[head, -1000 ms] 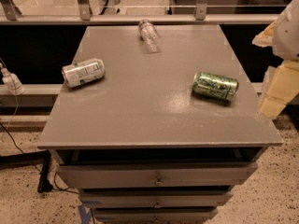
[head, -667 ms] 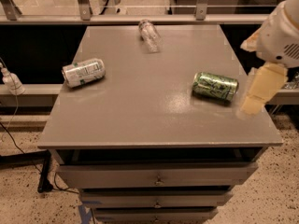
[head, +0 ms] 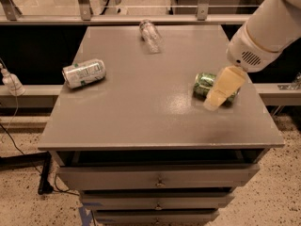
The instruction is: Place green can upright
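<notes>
Green can (head: 205,84) lies on its side at the right of the tabletop (head: 141,107), near the right edge, so by my reckoning nothing of the job is done yet. It has to be gripped, lifted, turned on end and set down.

Going left to right: a silver-white can with green print (head: 83,73) lies on its side near the left edge, well apart from the rest. A clear plastic bottle (head: 150,35) lies at the far middle, and I cannot tell whether anything is in it. Then comes the green one, with my tool (head: 217,96) slanting down from the upper right, right over its right half and hiding that part. My tool is open, but I cannot tell whether it touches the can; I see no sign that it has hold of it.

Whether either can is full or empty does not show. Under the tabletop the drawers (head: 157,179) look shut, their contents hidden.
</notes>
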`<action>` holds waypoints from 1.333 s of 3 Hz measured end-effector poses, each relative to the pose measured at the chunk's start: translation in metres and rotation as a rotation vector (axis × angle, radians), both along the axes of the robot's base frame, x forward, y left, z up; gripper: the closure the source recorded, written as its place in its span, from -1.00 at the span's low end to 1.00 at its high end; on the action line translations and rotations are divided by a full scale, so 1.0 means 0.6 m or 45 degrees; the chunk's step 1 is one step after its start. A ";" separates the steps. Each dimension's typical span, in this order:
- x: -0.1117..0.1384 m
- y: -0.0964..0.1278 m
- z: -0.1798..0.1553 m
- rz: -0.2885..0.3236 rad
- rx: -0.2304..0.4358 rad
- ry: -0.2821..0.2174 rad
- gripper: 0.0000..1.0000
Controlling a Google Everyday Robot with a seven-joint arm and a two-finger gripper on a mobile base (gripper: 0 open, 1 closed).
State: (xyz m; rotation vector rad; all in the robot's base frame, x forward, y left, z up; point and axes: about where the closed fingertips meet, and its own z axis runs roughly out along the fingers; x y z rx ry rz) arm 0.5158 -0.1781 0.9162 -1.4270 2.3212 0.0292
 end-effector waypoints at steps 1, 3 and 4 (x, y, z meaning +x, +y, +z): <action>0.044 0.005 -0.028 -0.066 0.006 -0.038 -1.00; 0.097 0.011 -0.091 -0.143 -0.014 -0.020 -1.00; 0.110 0.015 -0.106 -0.145 -0.014 0.001 -0.63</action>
